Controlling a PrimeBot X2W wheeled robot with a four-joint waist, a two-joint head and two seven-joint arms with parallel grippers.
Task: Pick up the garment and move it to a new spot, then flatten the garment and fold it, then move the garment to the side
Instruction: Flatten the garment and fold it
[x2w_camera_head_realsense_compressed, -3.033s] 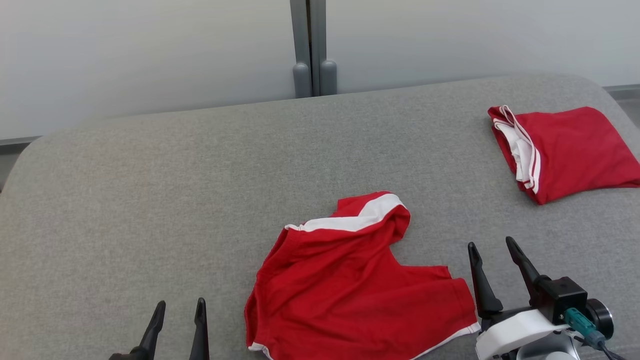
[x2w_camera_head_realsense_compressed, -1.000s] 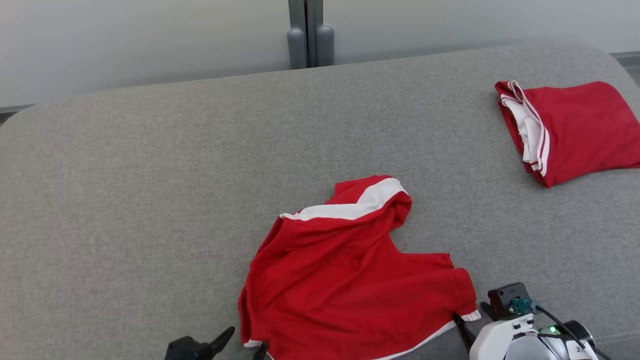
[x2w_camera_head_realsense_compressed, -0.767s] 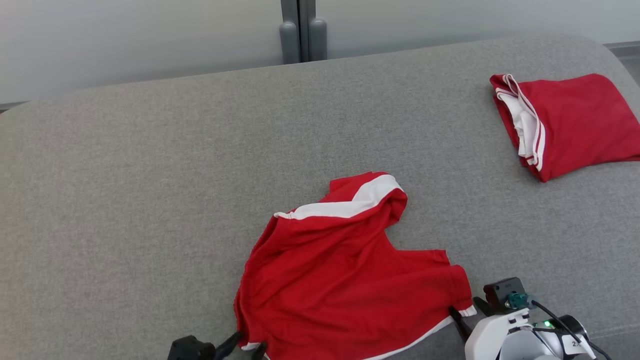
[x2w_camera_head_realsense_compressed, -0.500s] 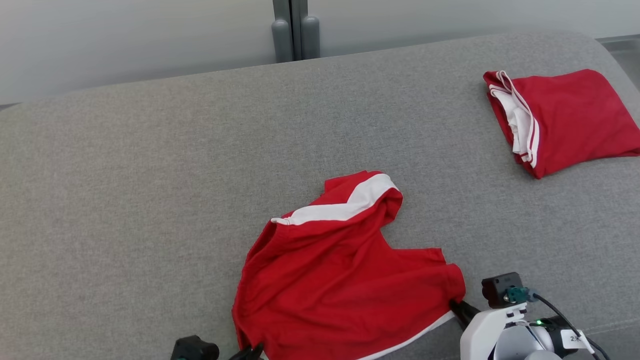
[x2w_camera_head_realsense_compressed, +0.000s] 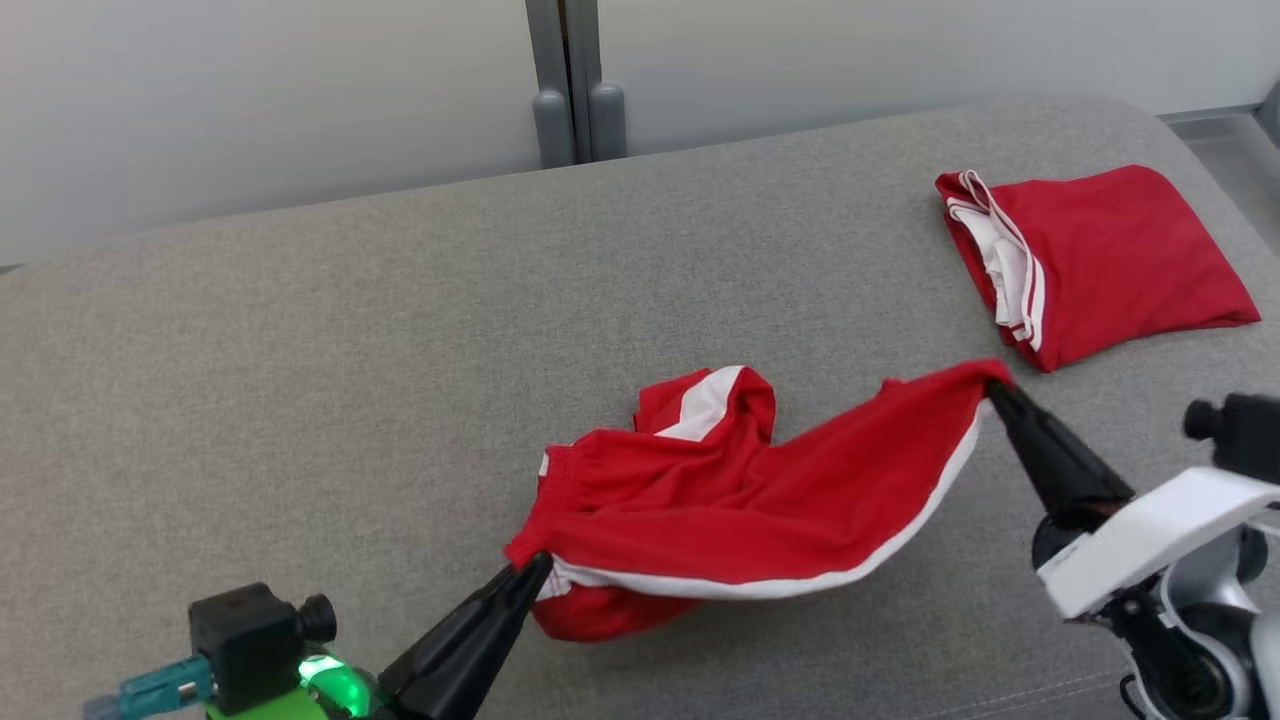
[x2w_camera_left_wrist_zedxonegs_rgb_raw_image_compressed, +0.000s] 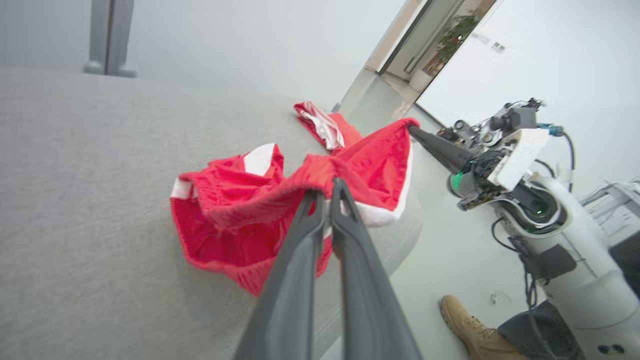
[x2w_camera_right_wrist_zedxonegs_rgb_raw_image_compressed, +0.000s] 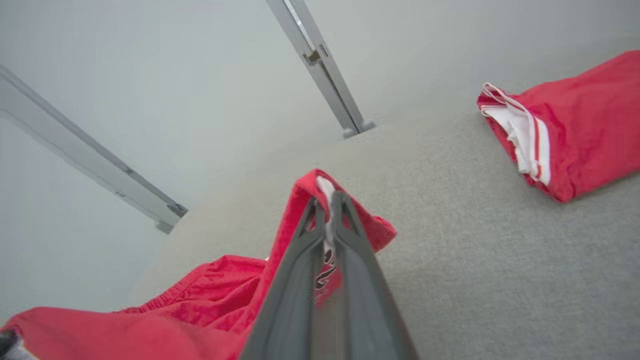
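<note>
The garment (x2w_camera_head_realsense_compressed: 760, 510) is bright red with a white band and a thin white hem stripe. Beneath it, the surface (x2w_camera_head_realsense_compressed: 300, 350) is speckled mid-grey weave. Beyond the garment, a second folded piece (x2w_camera_head_realsense_compressed: 1110, 260) is the same red, white-striped. My left gripper (x2w_camera_head_realsense_compressed: 538, 565) and right gripper (x2w_camera_head_realsense_compressed: 995, 392) are black; my right forearm (x2w_camera_head_realsense_compressed: 1150, 535) white.

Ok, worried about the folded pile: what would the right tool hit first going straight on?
Likely only the garment it pinches: the right tool points over grey surface toward the wall; the folded pile lies to one side.
</note>
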